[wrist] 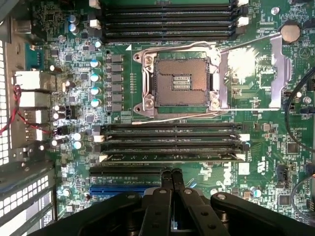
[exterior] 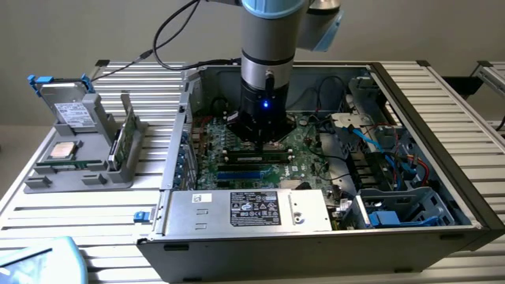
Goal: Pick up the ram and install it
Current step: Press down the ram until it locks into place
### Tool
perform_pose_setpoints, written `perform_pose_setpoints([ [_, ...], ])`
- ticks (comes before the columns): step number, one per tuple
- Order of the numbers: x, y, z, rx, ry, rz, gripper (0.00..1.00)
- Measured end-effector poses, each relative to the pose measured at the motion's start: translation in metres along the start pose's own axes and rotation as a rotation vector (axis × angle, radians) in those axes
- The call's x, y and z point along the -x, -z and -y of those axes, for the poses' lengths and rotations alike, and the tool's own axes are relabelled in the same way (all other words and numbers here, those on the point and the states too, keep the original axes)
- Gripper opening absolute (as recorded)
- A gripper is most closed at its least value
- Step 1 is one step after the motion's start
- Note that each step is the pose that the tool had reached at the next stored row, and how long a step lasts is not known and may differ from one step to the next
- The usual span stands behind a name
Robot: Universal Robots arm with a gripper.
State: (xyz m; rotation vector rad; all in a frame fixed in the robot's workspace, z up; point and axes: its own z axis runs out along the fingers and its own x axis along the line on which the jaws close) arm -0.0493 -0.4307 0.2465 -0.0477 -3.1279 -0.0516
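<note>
Shut pincer by the ram

The pincer [wrist: 171,176] is closed tight and holds nothing. The ram [wrist: 172,157] sits in a slot just past its tips. It looks light, stiff and easy to break, so hold its flat sides.

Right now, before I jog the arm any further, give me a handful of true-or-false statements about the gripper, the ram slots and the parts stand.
1. The gripper is shut, fingers together, with nothing between them. True.
2. The gripper hangs over the grey parts stand. False: it is inside the open computer case, above the motherboard.
3. The processor socket is empty, its lever frame open. True.
4. A green ram stick stands upright in the parts stand. True.
5. The square silver processor chip sits in the socket. False: it lies on the parts stand.
6. The case is closed. False: its side is open.
</note>
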Motion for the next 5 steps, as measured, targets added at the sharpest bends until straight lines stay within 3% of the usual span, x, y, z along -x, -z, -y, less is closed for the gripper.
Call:
perform_pose_setpoints([
  [5, 0.0, 0.0, 0.0, 0.0003, 0.0, 0.003, 0.1],
])
